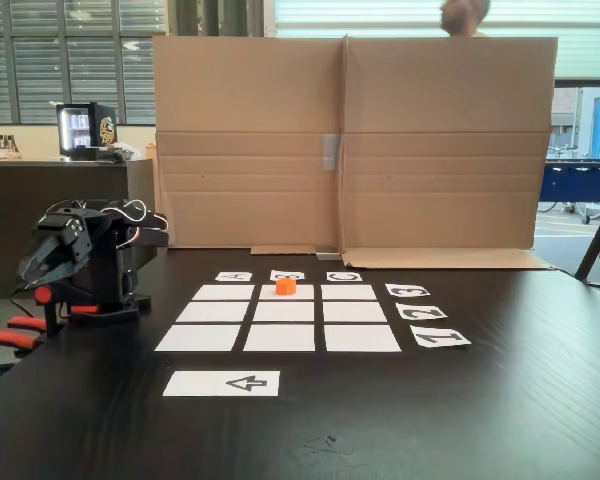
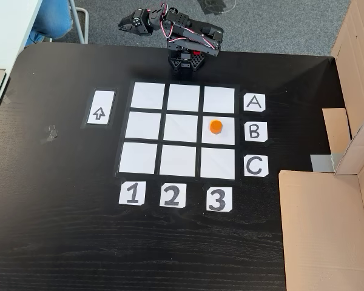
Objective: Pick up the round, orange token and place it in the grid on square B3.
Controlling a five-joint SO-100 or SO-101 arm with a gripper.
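The orange token (image 2: 215, 126) stands upright on square B3 (image 2: 225, 137), the grid cell in line with the "B" card (image 2: 255, 131) and the "3" card (image 2: 218, 199). In the low fixed view the token (image 1: 285, 286) sits in the far middle cell (image 1: 305, 292) of the grid (image 1: 280, 338). The arm is folded back at the table's edge, well away from the grid (image 2: 144, 127). My gripper (image 1: 28, 272) (image 2: 122, 24) hangs beyond that edge, pointing away from the cells, its jaws together with nothing between them.
A tall cardboard wall (image 1: 350, 140) (image 2: 327, 224) stands along one side of the table. The arrow slip (image 1: 222, 383) (image 2: 100, 107) lies beside the grid. Orange-red clamp handles (image 1: 10, 338) stick out by the arm's base. A person (image 1: 465, 15) is behind the cardboard.
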